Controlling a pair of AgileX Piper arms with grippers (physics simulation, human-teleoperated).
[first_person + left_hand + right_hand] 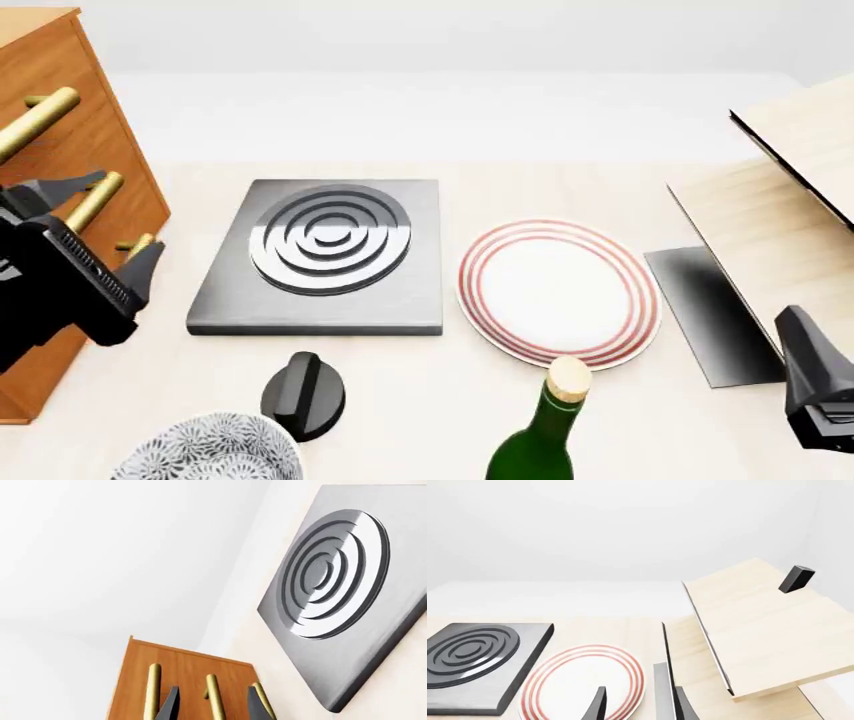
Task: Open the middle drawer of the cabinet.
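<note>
The middle drawer (74, 215) sits second down the front of the cabinet (100, 130), at the left edge of the bench (427, 400); its brass handle (96, 198) lies between the two dark fingers of the left hand (100, 222), which is spread wide around the bar with a gap on each side, gripping nothing; the left wrist view shows the same, one finger (168, 703) either side of the middle bar; the top handle (34, 122) is above the hand and the bottom handle (138, 243) is just beside its lower finger; whether the drawer is out at all cannot be told; to the right of that hand lies a grey square slab with raised rings (324, 250), and further right a white plate with red rings (558, 290); nearer the camera stand a black knob (303, 395), a patterned bowl (207, 452) and a green bottle with a cork (541, 435); the right hand (637, 705) hangs well apart, low at the right, its fingers parted and empty, with a pale wooden box (787, 200), lid raised, just beyond it.
</note>
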